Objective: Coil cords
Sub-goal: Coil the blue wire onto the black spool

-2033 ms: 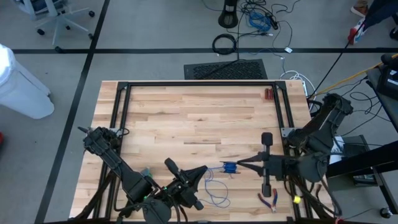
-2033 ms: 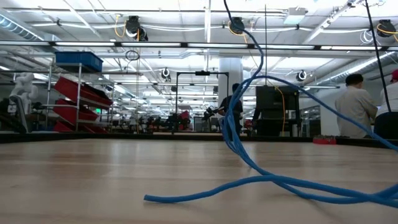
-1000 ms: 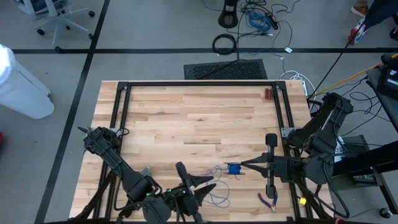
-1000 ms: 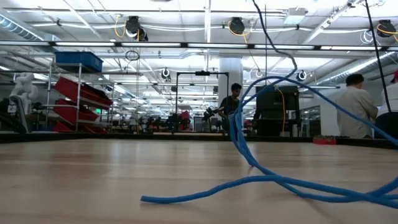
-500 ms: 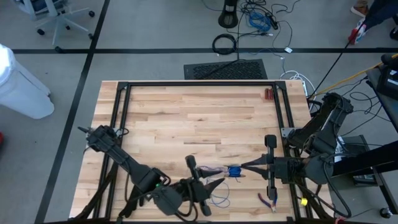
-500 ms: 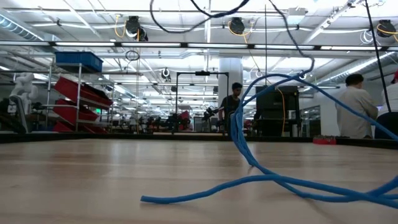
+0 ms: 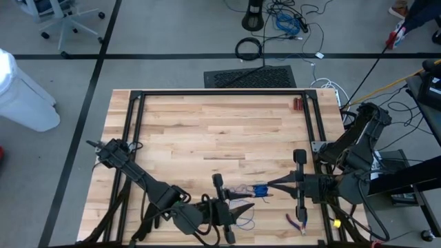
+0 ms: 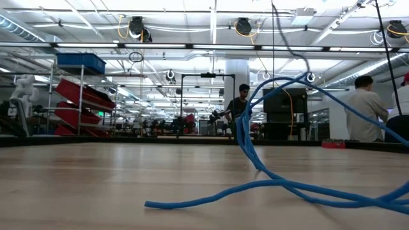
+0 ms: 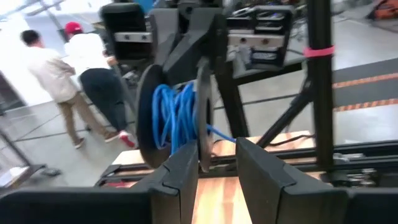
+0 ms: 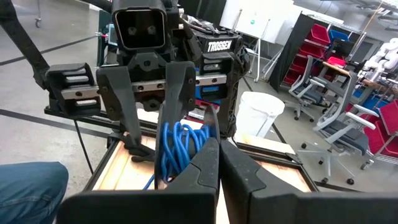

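Note:
The cord is thin and blue, partly wound on a small reel (image 7: 258, 190) between two dark discs (image 9: 149, 118). Its loose length lies in loops on the table (image 7: 242, 219) and rises from the wood in the low view (image 8: 255, 188). My right gripper (image 7: 269, 184) is shut on the reel above the table's near right part. My left gripper (image 7: 247, 204) points level at the reel from the left with its fingers apart (image 9: 217, 163). One disc's rim (image 9: 204, 124) and a cord strand (image 9: 222, 134) stand in its gap. My right gripper pinches a thin dark edge of the reel (image 10: 211, 121) between its two fingers; the fingers hide the rest of the hold. They come level from the table's right. The reel hangs clear of the table, and the cord drops slack from it. Whether my left gripper touches the disc rim or the strand, I cannot tell.
Red-handled pliers (image 7: 298, 222) lie near the front edge under the right arm. A small red thing (image 7: 298, 103) sits at the far right by the black frame (image 7: 207, 93). People stand in the room behind (image 8: 365, 108). The bare wood stretches toward the far side (image 7: 207, 131).
My left gripper has gone toward the table's right edge, closer to the reel, and has rolled about its own line. My right gripper has kept the reel still, clear of the table. The loose cord on the table lies much as before.

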